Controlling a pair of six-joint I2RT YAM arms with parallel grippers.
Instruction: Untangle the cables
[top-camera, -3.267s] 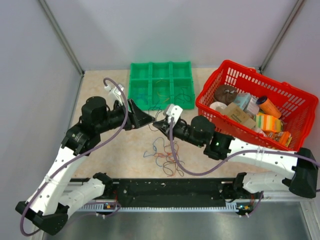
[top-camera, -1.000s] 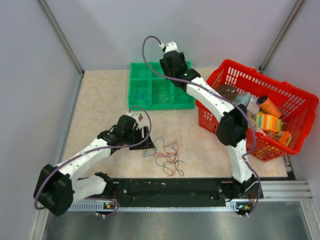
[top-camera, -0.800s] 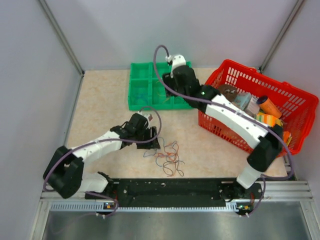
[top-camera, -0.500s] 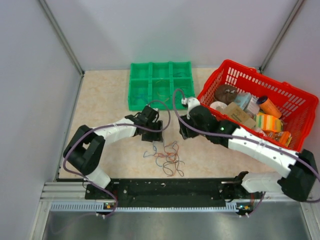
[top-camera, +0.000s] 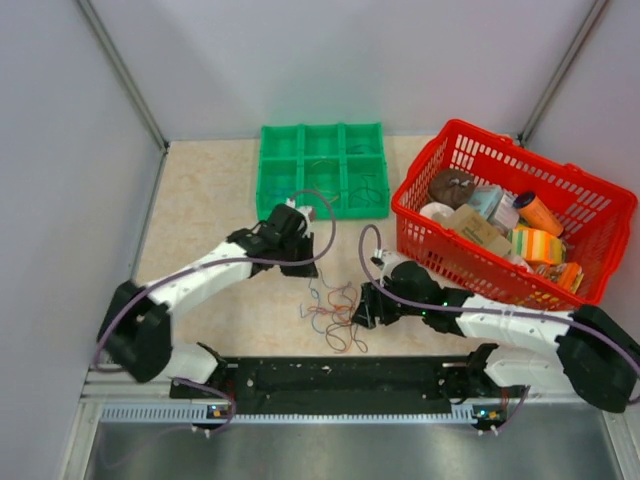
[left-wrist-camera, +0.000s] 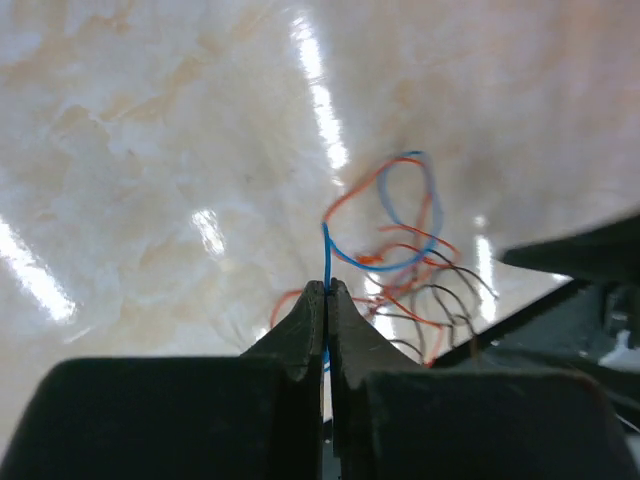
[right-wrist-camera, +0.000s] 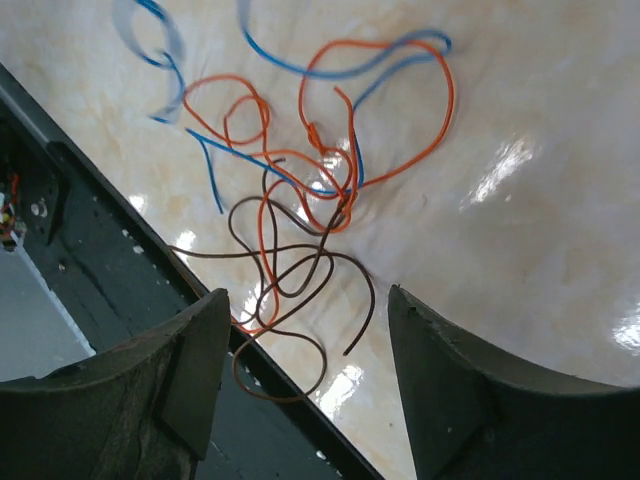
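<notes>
The cables (top-camera: 330, 313) lie as a loose tangle of thin blue, orange and brown strands on the beige table, near its front edge. My left gripper (top-camera: 306, 270) sits at the tangle's upper left. In the left wrist view it (left-wrist-camera: 327, 288) is shut on a blue cable (left-wrist-camera: 327, 250) that rises from between the tips and loops into the tangle (left-wrist-camera: 405, 255). My right gripper (top-camera: 362, 310) is low at the tangle's right side. In the right wrist view it (right-wrist-camera: 305, 310) stands open above the brown and orange strands (right-wrist-camera: 300, 200), holding nothing.
A green compartment tray (top-camera: 266, 170) with a few thin wires in its cells stands at the back. A red basket (top-camera: 421, 168) full of groceries is at the right. The black base rail (top-camera: 340, 376) runs along the near edge; a brown strand overhangs it (right-wrist-camera: 110, 250).
My left gripper has come onto the tangle's upper left and shut on a blue strand. The right arm swung from above the green tray down to the tangle's right side.
</notes>
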